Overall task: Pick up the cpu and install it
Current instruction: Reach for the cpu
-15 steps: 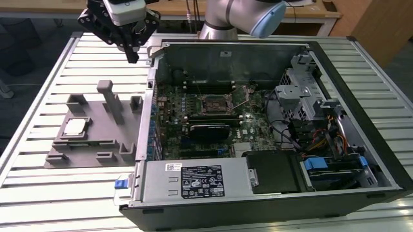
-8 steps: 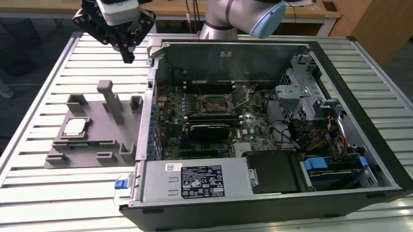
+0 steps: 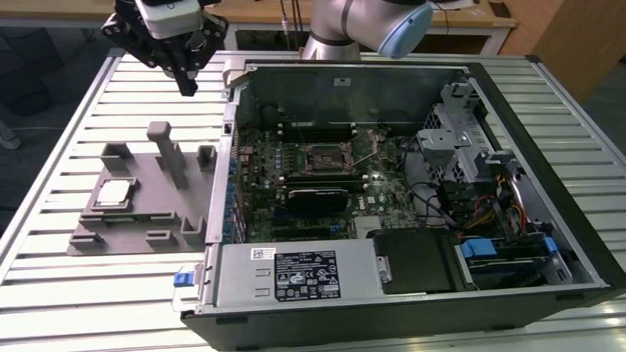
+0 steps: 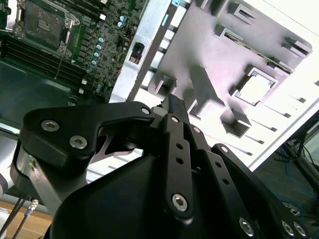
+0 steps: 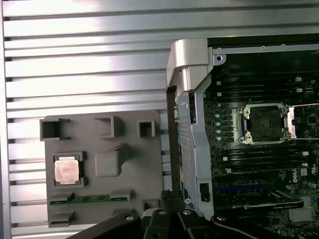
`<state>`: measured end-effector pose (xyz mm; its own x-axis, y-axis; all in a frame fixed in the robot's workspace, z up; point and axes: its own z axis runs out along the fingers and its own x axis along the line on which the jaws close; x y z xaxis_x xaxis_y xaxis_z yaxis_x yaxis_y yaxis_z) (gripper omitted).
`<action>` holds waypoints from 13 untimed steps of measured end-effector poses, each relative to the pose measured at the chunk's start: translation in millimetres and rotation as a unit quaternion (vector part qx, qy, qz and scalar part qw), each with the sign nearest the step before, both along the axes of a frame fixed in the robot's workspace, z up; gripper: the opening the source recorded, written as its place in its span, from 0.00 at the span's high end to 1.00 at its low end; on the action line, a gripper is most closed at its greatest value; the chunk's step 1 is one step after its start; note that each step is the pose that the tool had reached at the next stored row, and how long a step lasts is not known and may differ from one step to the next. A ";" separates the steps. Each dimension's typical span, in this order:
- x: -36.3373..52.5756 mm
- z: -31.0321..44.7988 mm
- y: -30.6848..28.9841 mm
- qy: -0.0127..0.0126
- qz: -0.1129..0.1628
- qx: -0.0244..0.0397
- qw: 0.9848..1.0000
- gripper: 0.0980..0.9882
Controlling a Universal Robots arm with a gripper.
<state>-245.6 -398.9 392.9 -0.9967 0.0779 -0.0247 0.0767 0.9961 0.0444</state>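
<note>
Hanging closed and empty, the claw (image 3: 186, 88) clears the holder's (image 3: 152, 183) edge, cpu (image 3: 114, 192) well apart.

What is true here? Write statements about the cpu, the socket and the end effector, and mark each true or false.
1. The cpu lies in a recess of the grey holder. True.
2. The end effector grips the cpu. False: it hangs above the slatted table, apart from the cpu and carrying nothing.
3. The cpu sits in the motherboard socket. False: the socket is empty and the cpu is in the holder.
4. The computer case lies open on its side. True.
</note>
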 end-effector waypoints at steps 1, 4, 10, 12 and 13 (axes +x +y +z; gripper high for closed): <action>-0.9 0.0 0.0 0.000 0.000 0.000 1.000 0.99; -3.5 0.0 0.0 0.000 0.000 0.000 1.000 0.99; -9.4 0.0 0.0 0.000 0.000 0.000 1.000 0.99; -11.4 -0.1 0.0 0.000 0.000 0.000 1.000 0.99; -12.5 0.0 0.0 0.000 0.000 0.000 1.000 0.99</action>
